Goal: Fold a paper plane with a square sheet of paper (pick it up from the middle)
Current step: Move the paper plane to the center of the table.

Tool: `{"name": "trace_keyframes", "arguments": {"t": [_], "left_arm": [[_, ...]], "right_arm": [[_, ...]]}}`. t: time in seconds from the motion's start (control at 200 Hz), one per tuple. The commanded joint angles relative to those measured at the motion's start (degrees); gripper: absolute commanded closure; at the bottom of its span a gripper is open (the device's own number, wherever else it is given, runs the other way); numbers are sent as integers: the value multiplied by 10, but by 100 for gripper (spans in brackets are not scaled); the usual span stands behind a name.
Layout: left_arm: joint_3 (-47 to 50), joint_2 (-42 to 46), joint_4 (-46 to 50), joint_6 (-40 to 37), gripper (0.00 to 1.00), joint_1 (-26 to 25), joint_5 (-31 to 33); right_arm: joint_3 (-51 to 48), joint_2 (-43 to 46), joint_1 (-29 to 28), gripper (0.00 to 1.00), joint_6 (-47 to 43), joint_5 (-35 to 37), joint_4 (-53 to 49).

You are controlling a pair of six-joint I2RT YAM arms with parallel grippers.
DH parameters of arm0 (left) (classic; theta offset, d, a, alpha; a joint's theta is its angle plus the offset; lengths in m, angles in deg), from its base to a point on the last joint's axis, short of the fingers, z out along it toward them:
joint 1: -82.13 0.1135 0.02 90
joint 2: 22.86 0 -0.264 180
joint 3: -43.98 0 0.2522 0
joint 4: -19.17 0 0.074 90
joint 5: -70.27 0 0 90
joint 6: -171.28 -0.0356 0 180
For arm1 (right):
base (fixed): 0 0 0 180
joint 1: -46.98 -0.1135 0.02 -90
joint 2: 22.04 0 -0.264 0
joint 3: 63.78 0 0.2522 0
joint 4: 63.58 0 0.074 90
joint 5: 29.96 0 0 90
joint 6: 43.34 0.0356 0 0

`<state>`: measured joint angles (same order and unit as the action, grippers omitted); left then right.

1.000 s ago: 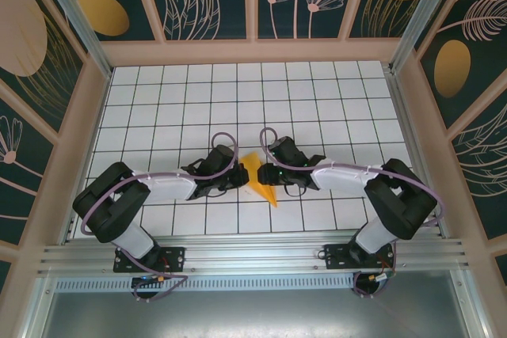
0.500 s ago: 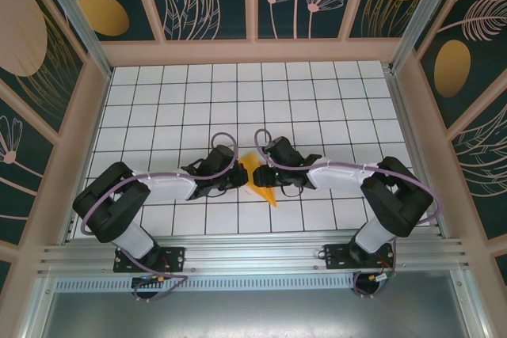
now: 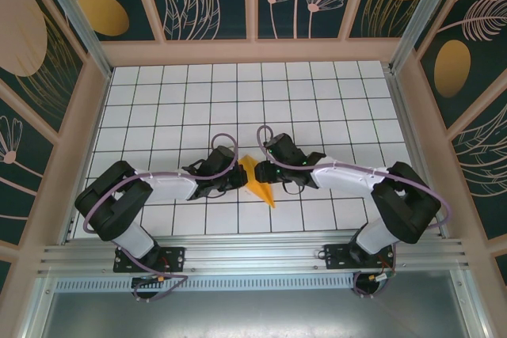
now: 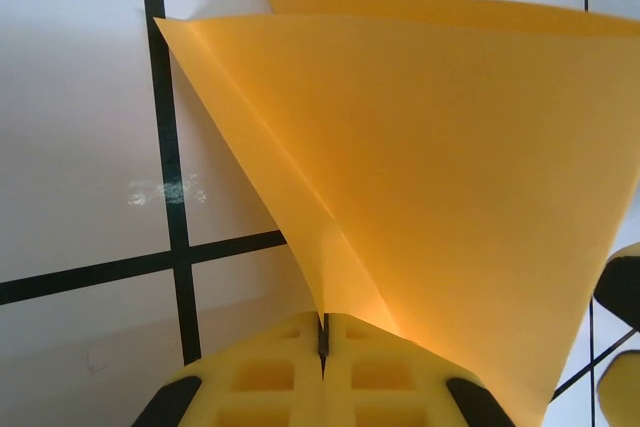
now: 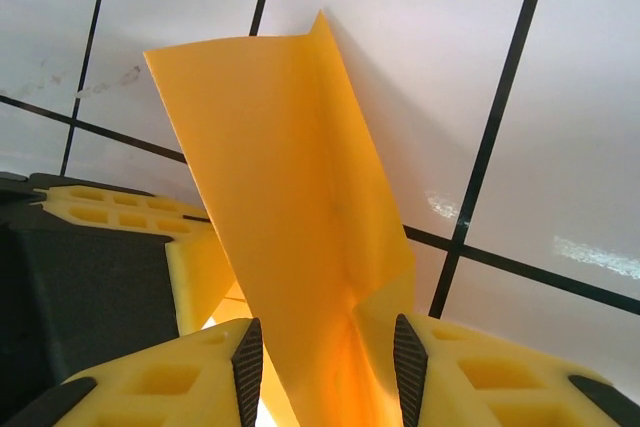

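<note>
One paper (image 4: 430,167): orange, partly folded, raised off the table (image 3: 317,108) around its middle, a little toward the near edge.
Left claw (image 4: 322,339): clenched on the left edge of the paper.
Right claw (image 5: 328,352): released, fingers apart, paper passing loose between them.
Step, probably: pressing the next crease.
Risk: crooked crease or a tear, if closing on the loose flap while pulling against the left pinch; paper dropping flat and unfolding, if letting go too early.
</note>
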<state>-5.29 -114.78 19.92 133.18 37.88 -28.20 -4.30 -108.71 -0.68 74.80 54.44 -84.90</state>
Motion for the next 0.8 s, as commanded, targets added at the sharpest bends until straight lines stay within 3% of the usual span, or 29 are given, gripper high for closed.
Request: {"name": "trace_keyframes", "arguments": {"t": [0.0,0.49,0.796], "left_arm": [[3,-6,3,-11,96,3,2],[4,-6,4,-12,95,3,2],[2,-4,5,-14,95,2,2]], "right_arm": [[13,-14,-15,57,-15,-4,-11],[9,-45,-39,61,-21,-9,-17],[4,-54,-60,64,-12,28,-46]]}}
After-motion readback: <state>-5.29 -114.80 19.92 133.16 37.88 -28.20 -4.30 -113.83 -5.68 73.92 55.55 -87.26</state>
